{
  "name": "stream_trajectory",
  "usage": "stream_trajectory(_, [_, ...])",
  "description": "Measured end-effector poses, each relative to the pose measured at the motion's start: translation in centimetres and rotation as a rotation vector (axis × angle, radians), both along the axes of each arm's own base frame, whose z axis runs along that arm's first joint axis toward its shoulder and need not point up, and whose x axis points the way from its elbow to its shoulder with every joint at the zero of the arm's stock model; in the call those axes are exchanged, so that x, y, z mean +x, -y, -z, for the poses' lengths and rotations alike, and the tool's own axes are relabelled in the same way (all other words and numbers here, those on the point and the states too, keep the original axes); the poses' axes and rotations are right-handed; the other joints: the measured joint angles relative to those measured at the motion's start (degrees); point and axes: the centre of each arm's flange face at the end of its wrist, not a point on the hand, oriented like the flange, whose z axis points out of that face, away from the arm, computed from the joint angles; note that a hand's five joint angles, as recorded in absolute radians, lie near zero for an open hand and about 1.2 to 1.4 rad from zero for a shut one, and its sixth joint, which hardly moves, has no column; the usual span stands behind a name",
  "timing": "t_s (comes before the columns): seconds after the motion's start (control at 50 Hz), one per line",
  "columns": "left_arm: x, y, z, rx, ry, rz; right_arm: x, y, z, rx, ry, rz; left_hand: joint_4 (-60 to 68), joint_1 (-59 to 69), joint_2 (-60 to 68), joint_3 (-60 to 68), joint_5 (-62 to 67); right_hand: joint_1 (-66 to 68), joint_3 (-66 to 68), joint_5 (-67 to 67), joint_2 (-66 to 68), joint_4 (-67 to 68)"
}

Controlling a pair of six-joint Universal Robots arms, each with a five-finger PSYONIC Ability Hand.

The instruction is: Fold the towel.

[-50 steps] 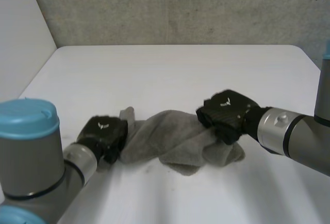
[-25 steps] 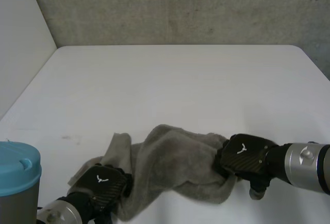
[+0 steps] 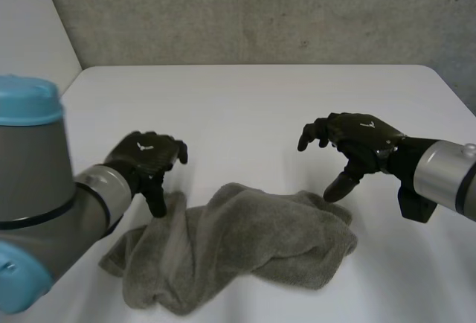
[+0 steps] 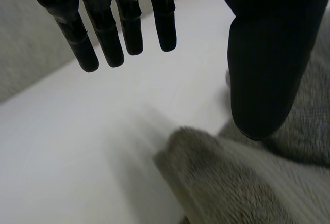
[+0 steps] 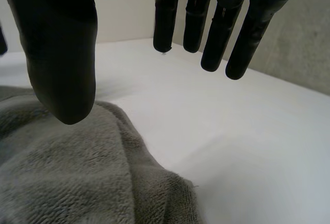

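a grey towel (image 3: 245, 245) is seen lying crumpled on the white table (image 3: 253, 107), at its near side, between the two arms. it is not laid flat (a thick hump runs across its middle, and a looser flap is spread out toward the left arm's side).

the left robot hand (image 3: 149, 161) is held just above the towel's left edge, open, with nothing gripped. in the left wrist view its fingers (image 4: 105, 33) are shown straight and side by side over bare table, while the thumb (image 4: 263, 69) is set well apart from them over the cloth. no cloth is caught between thumb and fingers.

the right robot hand (image 3: 357, 141) is held above the table just beyond the towel's far right end, also open and empty. in the head view its fingers are loosely curved and its thumb is pointed down toward the cloth. in the right wrist view the fingers (image 5: 216, 28) are seen straight over bare table and the thumb (image 5: 62, 64) over the towel's edge. whether the thumb tip touches the cloth cannot be told.

the left arm (image 3: 44, 189), grey with a light-blue cap, is seen at the near left. the right arm (image 3: 446, 178) is brought in from the right. a rough grey wall (image 3: 253, 10) is seen behind the table's far edge.
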Motion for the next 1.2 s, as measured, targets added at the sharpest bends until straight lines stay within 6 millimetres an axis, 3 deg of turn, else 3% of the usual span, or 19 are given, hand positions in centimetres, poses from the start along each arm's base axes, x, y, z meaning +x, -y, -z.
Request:
stream_trajectory(0.16, [-0.1, 0.6, 4.3, 0.129, 0.075, -0.025, 0.6, 2.7, 2.1, 0.095, -0.011, 0.036, -0.32, -0.32, -0.34, -0.34, -0.41, -1.2, -1.33, -1.11, -1.35, -1.78])
stream_trajectory(0.3, [-0.2, 0.7, 5.9, 0.172, 0.105, -0.028, 1.8, 2.7, 4.8, 0.159, -0.119, -0.023, 0.47, 0.28, 0.5, 0.45, 0.75, -5.58, -6.94, -6.92, -6.67, -7.54])
stream_trajectory(0.38, [-0.4, 0.9, 6.3, 0.174, 0.112, -0.023, 2.6, 2.2, 6.1, 0.168, -0.197, -0.067, 12.14, 12.4, 12.01, 12.03, 12.19, -4.02, -5.04, -3.31, -5.63, -5.51])
stream_trajectory(0.46, [-0.6, 1.2, 6.6, 0.171, 0.122, -0.02, 3.5, 1.5, 7.1, 0.16, -0.263, -0.101, 26.27, 25.57, 26.21, 26.16, 26.16, 7.27, 6.69, 9.13, 6.74, 6.41])
stream_trajectory(0.54, [-0.8, 1.7, 6.6, 0.149, 0.145, -0.023, 4.4, 1.0, 7.3, 0.128, -0.299, -0.122, 39.79, 38.6, 39.64, 39.59, 38.92, 38.61, 37.47, 40.25, 38.59, 37.38])
stream_trajectory(0.58, [-0.9, 2.1, 6.2, 0.121, 0.16, -0.026, 4.8, 1.3, 6.7, 0.094, -0.3, -0.121, 42.36, 40.36, 42.19, 42.2, 41.23, 46.95, 46.66, 48.8, 46.38, 46.37])
stream_trajectory(0.68, [-1.6, 3.6, 4.2, 0.013, 0.177, -0.028, 5.8, 3.1, 3.8, -0.047, -0.253, -0.09, 44.44, 41.74, 44.21, 44.31, 42.65, 47.19, 48.49, 49.73, 46.57, 48.41])
stream_trajectory(0.72, [-2.4, 5.0, 2.0, -0.087, 0.162, -0.028, 6.5, 5.1, 0.6, -0.204, -0.181, -0.052, 44.83, 41.79, 44.5, 44.58, 43.19, 47.63, 48.49, 49.98, 46.57, 48.41])
stream_trajectory(0.74, [-2.6, 5.3, 1.5, -0.11, 0.158, -0.028, 6.6, 5.4, 0.0, -0.235, -0.166, -0.045, 44.84, 41.85, 44.56, 44.63, 43.19, 47.63, 48.49, 49.98, 46.57, 48.41])
stream_trajectory(0.8, [-3.7, 7.7, -2.8, -0.295, 0.074, -0.062, 7.2, 7.5, -3.8, -0.462, -0.063, 0.004, 45.03, 42.08, 44.71, 44.83, 43.2, 47.64, 48.49, 49.99, 46.57, 48.41])
stream_trajectory(0.86, [-3.9, 9.5, -6.9, -0.463, -0.027, -0.121, 7.4, 8.5, -6.3, -0.626, 0.01, 0.034, 45.05, 42.08, 44.73, 44.85, 43.21, 47.65, 48.49, 49.99, 46.57, 48.41])
stream_trajectory(0.92, [-3.4, 10.6, -10.6, -0.608, -0.13, -0.195, 7.4, 8.7, -7.7, -0.725, 0.054, 0.047, 45.07, 42.08, 44.75, 44.85, 43.2, 47.65, 48.49, 49.99, 46.57, 48.41])
stream_trajectory(1.0, [-2.2, 11.2, -12.7, -0.691, -0.216, -0.265, 7.1, 8.0, -7.8, -0.753, 0.062, 0.045, 45.08, 42.08, 44.77, 44.86, 43.21, 47.67, 48.49, 49.99, 46.57, 48.41])
stream_trajectory(1.08, [-1.4, 11.0, -11.3, -0.662, -0.225, -0.289, 6.7, 6.8, -6.6, -0.717, 0.038, 0.028, 45.09, 42.08, 44.78, 44.9, 43.21, 47.67, 48.49, 50.0, 46.57, 48.41])
stream_trajectory(1.2, [-0.2, 8.7, -3.7, -0.447, -0.105, -0.265, 6.2, 4.5, -1.9, -0.587, -0.068, -0.055, 45.1, 42.08, 44.83, 44.93, 43.21, 47.67, 48.49, 50.0, 46.57, 48.41])
